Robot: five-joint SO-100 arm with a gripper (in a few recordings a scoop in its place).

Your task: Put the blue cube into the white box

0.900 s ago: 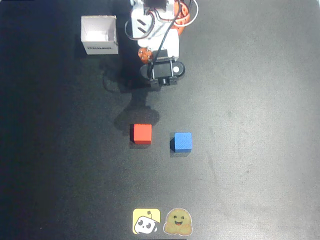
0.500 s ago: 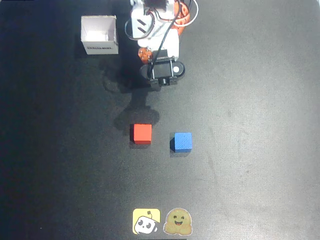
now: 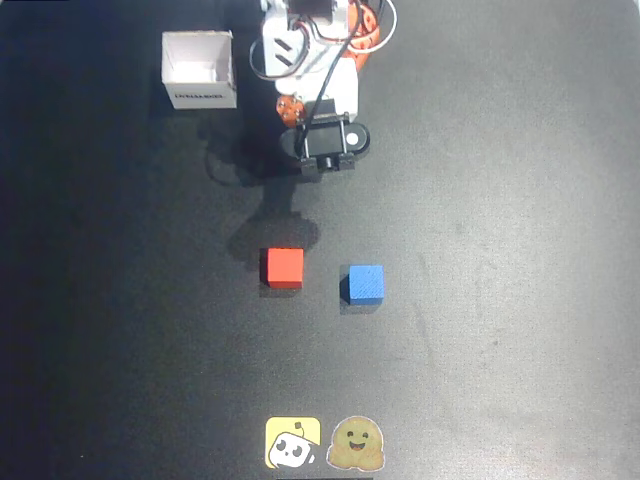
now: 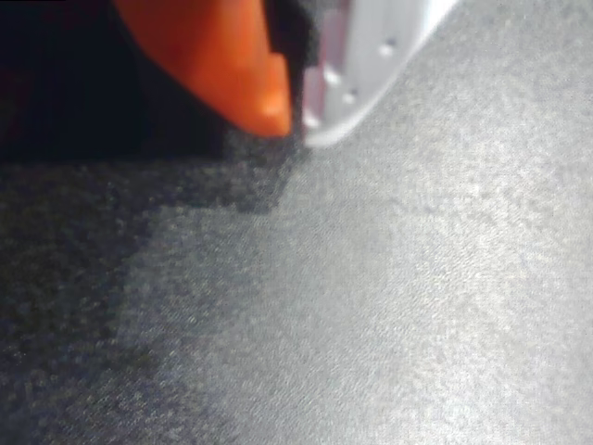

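A: Overhead view, left to right?
B: White box (image 3: 200, 69), upper left, open top up; red cube (image 3: 283, 267); blue cube (image 3: 365, 284), equal-sided, edges square to the frame, on the mat (image 3: 500, 250).
A: Gripper (image 4: 295, 116)?
B: Orange and white fingertips together, empty.

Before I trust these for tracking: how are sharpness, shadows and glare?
Overhead view: sharp, blue cube and white box crisp; arm's shadow falls beside the red cube. Wrist view: blurred, gripper soft, mat washed pale at right.
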